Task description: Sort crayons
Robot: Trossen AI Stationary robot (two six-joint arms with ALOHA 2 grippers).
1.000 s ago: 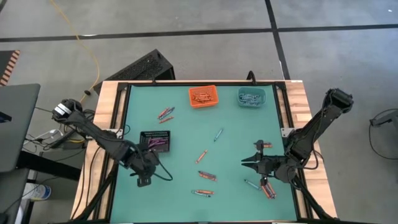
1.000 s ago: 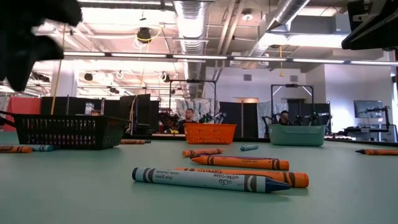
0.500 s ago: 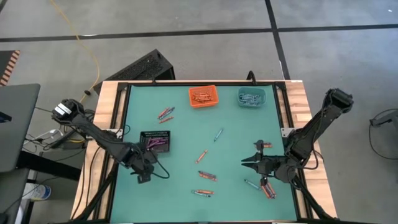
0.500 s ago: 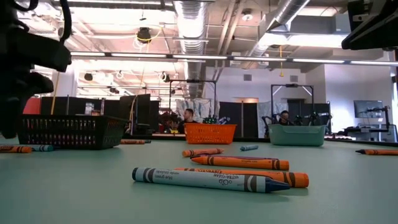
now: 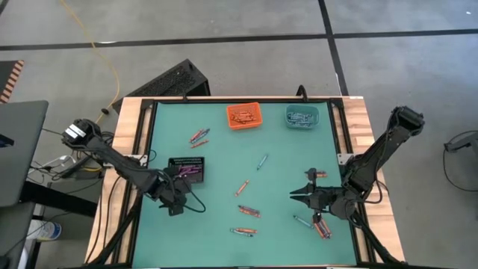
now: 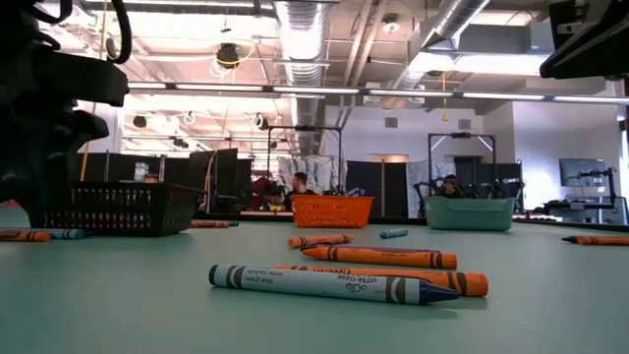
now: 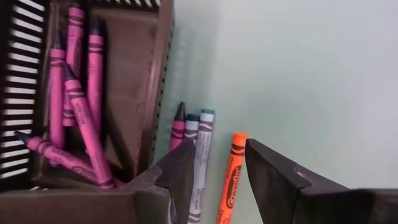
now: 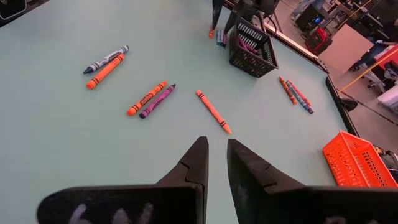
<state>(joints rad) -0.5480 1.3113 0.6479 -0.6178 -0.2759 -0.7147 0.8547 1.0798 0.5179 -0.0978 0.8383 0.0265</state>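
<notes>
While the left arm worked low over the green table (image 5: 224,149), the scene stood as follows.

Left gripper: the left gripper (image 7: 214,171) hung just beside the black bin (image 5: 185,169), near the table's left edge, its fingers parted, nothing between them, poised over an orange crayon (image 7: 229,179).

Beside the black bin: a purple crayon (image 7: 178,127), a blue crayon, a teal crayon (image 7: 200,155) and the orange one lay side by side on the surface against the bin's outer wall.

Inside the black bin: several purple-pink crayons (image 7: 69,93) lay heaped together.

Right gripper: the right gripper (image 5: 299,196) hovered near the table's right edge, fingers a narrow gap apart, holding nothing.

Loose crayons: an orange and blue pair (image 8: 106,64), an orange and purple pair (image 8: 151,99) and a single orange crayon (image 8: 213,111) lay scattered across the middle; three more (image 8: 295,94) rested toward the far-left part.

Far edge: the orange bin (image 5: 243,116) and teal bin (image 5: 302,116) sat side by side, both holding crayons.
</notes>
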